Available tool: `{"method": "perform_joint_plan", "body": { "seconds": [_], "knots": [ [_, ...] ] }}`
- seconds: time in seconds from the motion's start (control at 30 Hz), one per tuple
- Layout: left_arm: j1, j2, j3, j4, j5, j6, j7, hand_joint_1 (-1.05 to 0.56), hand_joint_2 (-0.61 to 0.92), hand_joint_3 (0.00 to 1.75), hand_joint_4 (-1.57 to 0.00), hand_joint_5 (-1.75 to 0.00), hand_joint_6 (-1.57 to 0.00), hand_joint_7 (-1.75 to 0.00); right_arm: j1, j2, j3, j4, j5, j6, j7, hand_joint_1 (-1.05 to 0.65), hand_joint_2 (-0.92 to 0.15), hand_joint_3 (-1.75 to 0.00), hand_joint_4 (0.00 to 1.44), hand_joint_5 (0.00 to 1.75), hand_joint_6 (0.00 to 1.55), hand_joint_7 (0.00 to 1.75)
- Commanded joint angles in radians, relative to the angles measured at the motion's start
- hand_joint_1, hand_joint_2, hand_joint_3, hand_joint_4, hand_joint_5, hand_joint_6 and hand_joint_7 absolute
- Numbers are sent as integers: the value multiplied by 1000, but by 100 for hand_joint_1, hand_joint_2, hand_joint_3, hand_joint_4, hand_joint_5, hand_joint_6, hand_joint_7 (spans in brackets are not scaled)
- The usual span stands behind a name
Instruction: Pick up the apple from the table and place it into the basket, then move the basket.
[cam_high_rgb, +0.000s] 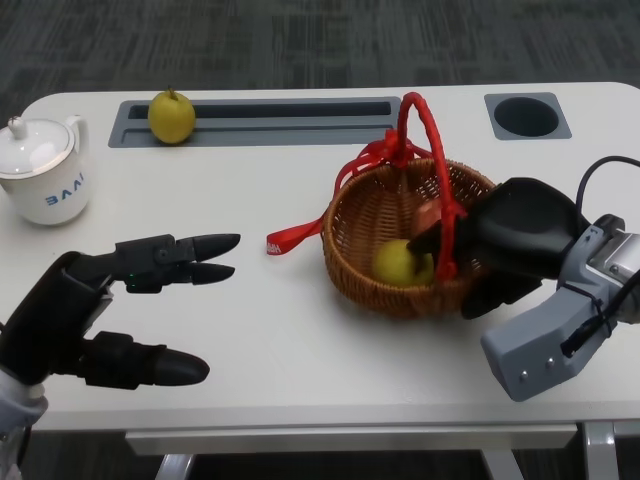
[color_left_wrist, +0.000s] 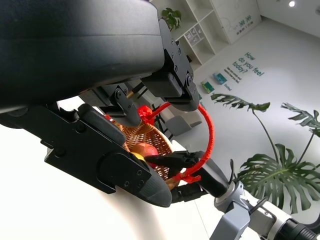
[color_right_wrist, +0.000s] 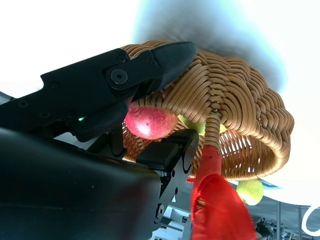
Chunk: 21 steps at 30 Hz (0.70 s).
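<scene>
Left hand (cam_high_rgb: 90, 310) open; teapot (cam_high_rgb: 42, 170) lettering blue.

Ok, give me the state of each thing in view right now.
apple: red, inside the basket
basket: upright on the table, handle up
right robot hand: reaching into the basket
left robot hand: open, holding nothing
teapot: upright, lid on

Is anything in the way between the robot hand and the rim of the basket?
Nothing visible blocks it. The right robot hand is already closing on the basket's rim, and the red apple lies inside, beside the red handle and above a yellow-green fruit lying in the bottom.
</scene>
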Motion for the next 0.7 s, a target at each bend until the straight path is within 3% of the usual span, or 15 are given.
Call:
{"method": "perform_joint_plan", "body": {
  "seconds": [0.03, 0.1, 0.17, 0.23, 0.3, 0.37, 0.5, 0.7],
  "knots": [
    [-9, 10, 5, -5, -15, -8, -9, -62, 76, 0, -86, -2, -66, -1, 31, -25, 20, 21, -29, -4, -48, -44, -92, -13, 79, 174, 82, 90],
    [-8, 11, 6, -7, -15, -10, -8, -62, 77, 0, -87, -2, -66, -1, 36, -29, 21, 28, -31, -13, -97, -45, -92, -13, 79, 175, 82, 91],
    [-9, 11, 7, -6, -15, -15, -7, -61, 77, 0, -88, -2, -67, -1, 38, -30, 20, 37, -29, -24, -118, -45, -92, -17, 79, 175, 75, 116],
    [-11, 11, 7, -5, -12, -17, -3, -61, 77, 0, -89, -3, -68, -1, 36, -29, 21, 45, -31, -32, -129, -44, -92, -22, 79, 175, 64, 154],
    [-13, 11, 8, -3, -8, -18, 0, -61, 78, 0, -90, -3, -69, -2, 38, -28, 19, 49, -30, -39, -134, -44, -92, -25, 81, 175, 60, 170],
    [-14, 12, 10, -2, -3, -21, 4, -60, 78, 0, -90, -3, -70, -2, 46, -29, 8, 53, -18, -53, -130, -44, -92, -25, 82, 175, 60, 167],
    [-15, 15, 11, -1, 5, -23, 8, -58, 79, 1, -91, -3, -70, -1, 55, -31, -10, 55, -2, -72, -125, -42, -92, -23, 83, 175, 64, 144],
    [-23, 8, 12, 12, 5, -36, 9, -56, 80, 1, -94, -3, -74, -3, 79, -49, -15, 33, -3, -106, -145, -42, -92, -20, 83, 175, 66, 139]
  ]
}}
